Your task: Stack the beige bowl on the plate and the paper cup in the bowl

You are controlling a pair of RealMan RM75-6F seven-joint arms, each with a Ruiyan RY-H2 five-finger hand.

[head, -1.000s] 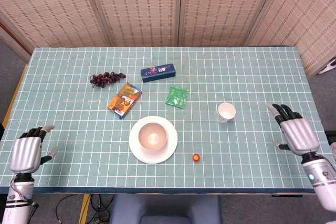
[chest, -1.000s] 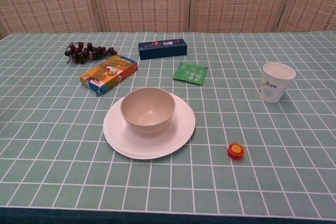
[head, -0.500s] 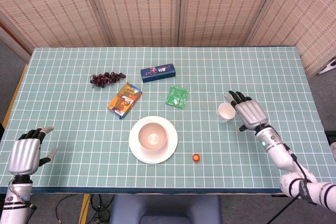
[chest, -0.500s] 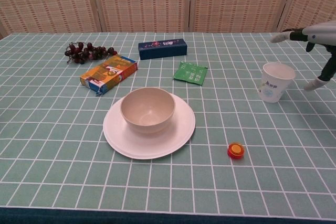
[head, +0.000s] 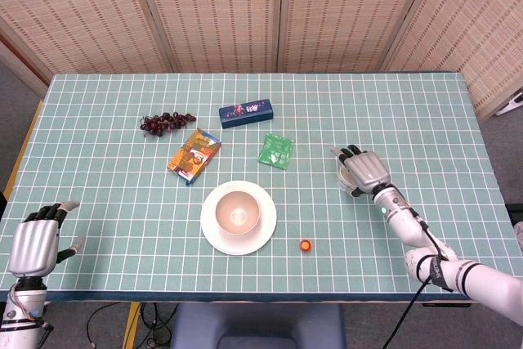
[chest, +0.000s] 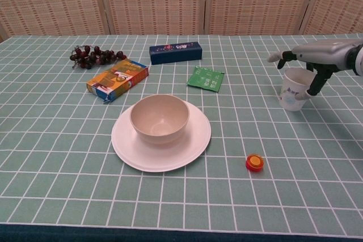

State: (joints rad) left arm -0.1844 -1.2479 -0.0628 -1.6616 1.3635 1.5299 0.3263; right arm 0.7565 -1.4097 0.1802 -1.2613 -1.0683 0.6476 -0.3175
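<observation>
Right hand point(chest: 309, 63) lowered and closing around the upright paper cup point(chest: 296, 90) at the worktop's right, well apart from the beige bowl point(chest: 159, 118) already seated on the plate point(chest: 195, 138); left hand point(head: 34, 243) far off, released.

A green worktop point(chest: 57, 140) gridded in white carries a beige bowl point(chest: 159, 118) on a white plate point(chest: 193, 140), a white paper cup point(chest: 294, 89) with blue print, dark red grapes point(chest: 93, 56), and a navy box point(chest: 175, 52).
</observation>
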